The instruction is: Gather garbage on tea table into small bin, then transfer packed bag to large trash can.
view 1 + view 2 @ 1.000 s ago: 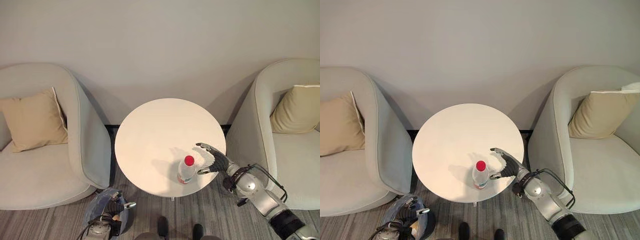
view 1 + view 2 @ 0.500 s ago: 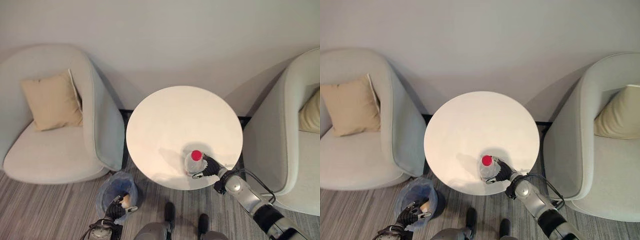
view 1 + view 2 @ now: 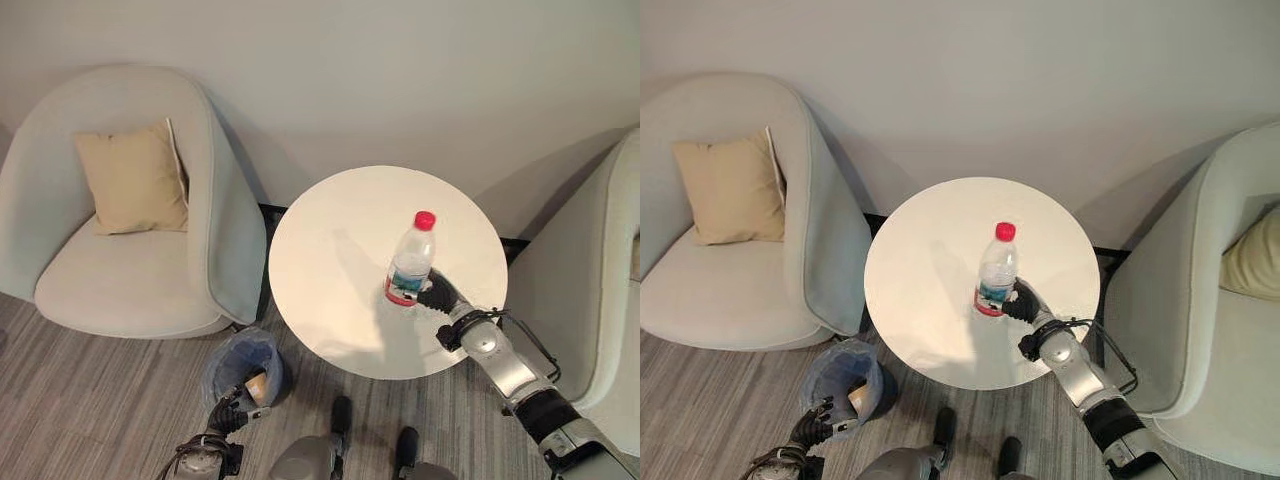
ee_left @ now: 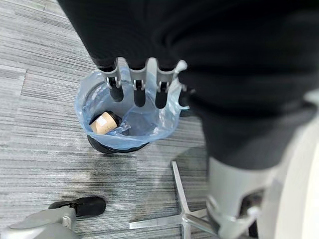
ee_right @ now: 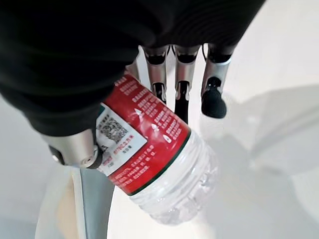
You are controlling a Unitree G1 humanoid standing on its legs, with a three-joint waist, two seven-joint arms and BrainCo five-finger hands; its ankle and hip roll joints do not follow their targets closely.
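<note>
A clear plastic bottle (image 3: 410, 258) with a red cap and a red label is held over the round white tea table (image 3: 335, 225), near its right front part. My right hand (image 3: 436, 294) is shut on the bottle's lower half. The right wrist view shows its fingers (image 5: 183, 82) and thumb curled round the label (image 5: 144, 134). On the floor, left of the table, stands the small bin (image 3: 243, 360) lined with a blue bag. A tan cup (image 4: 103, 122) lies inside it. My left hand (image 3: 228, 412) hangs just in front of the bin, its fingers (image 4: 138, 88) straight and holding nothing.
A pale armchair (image 3: 130, 285) with a tan cushion (image 3: 133, 180) stands left of the table, close beside the bin. A second armchair (image 3: 1200, 340) stands on the right. The wall runs behind both. The table's metal foot (image 4: 185, 219) rests on the grey floor by the bin.
The camera has shifted. My right hand, open beside the standing bottle a second ago, has closed round it and raised it off the table. The left hand stays by the bin.
</note>
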